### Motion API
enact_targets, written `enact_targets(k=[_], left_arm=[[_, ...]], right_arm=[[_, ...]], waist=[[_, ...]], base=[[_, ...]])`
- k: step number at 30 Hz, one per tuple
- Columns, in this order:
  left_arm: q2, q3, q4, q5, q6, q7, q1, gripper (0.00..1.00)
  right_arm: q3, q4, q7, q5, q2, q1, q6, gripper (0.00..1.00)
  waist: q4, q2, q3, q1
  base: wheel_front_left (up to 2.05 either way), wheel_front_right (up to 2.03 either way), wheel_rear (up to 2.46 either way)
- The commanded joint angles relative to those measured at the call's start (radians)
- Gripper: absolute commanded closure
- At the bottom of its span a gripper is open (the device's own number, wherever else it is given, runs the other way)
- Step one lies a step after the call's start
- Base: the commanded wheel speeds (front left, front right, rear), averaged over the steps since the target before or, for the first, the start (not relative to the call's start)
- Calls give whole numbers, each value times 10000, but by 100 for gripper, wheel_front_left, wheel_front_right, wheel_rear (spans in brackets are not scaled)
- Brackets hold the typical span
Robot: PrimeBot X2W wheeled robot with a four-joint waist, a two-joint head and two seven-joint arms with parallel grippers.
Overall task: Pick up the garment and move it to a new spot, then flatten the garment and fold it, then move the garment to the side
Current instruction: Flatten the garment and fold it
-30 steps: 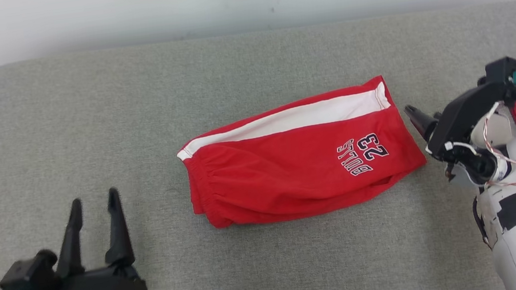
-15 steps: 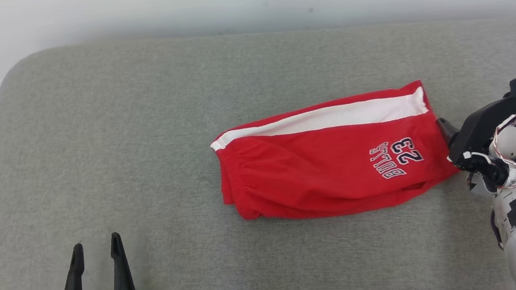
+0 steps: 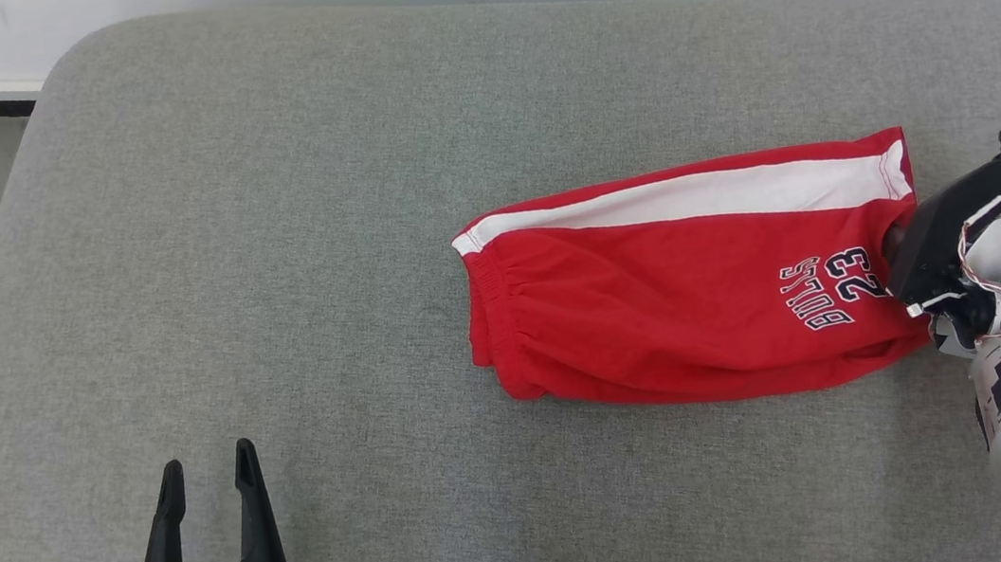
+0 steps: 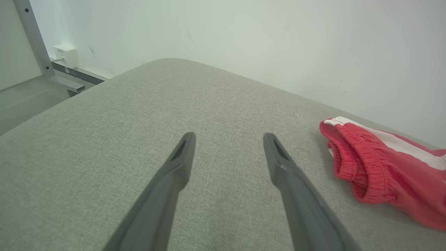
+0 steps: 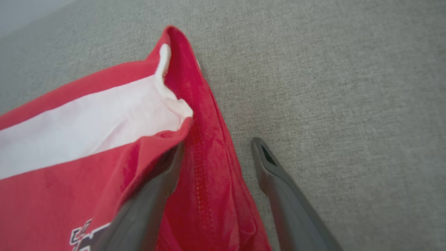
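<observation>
Folded garment (image 3: 684, 297) sits centre-right; right gripper (image 5: 218, 144) straddles its hem (image 5: 205, 115), jaws apart; left gripper (image 3: 207, 458) splayed, lower left; sideways move pending.

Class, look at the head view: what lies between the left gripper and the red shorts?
Bare grey cushion lies between the left gripper and the shorts, seen in the head view and the left wrist view.

The garment (image 3: 675, 298) lies on the cushion (image 3: 268, 252), right end effector (image 5: 219, 144) at its right edge, left end effector (image 3: 206, 458) well apart front-left.
</observation>
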Motion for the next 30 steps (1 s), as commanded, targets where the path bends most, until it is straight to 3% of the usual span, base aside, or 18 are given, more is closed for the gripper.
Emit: enact_targets(k=[1, 4, 5, 6, 13, 30], left_arm=[[-4, -38, -66, -61, 53, -3, -6, 0], [-3, -74, -76, -86, 103, -3, -36, 0], [-3, -100, -83, -111, 111, -3, -59, 0], [-4, -147, -82, -142, 136, -3, -109, 0], [-4, -208, -73, -124, 133, -3, -246, 0], [-2, -85, 113, -25, 42, -3, 262, 0]], right_arm=[[170, 408, 317, -294, 145, 272, -22, 0], [376, 608, 563, -525, 248, 349, -1, 0], [528, 706, 656, -654, 280, 402, 2, 4], [828, 883, 798, -880, 300, 510, 11, 100], [1209, 764, 302, -855, 139, 370, -4, 100], [1253, -715, -938, -1637, -1116, 609, -27, 100]], waist=[[60, 1, 87, 0], [41, 1, 102, 0], [32, 1, 116, 0], [17, 1, 123, 0], [-92, 1, 104, 0], [-806, 1, -1038, 0]], base=[[0, 0, 0], [0, 0, 0], [0, 0, 0], [0, 0, 0], [0, 0, 0], [0, 0, 0]])
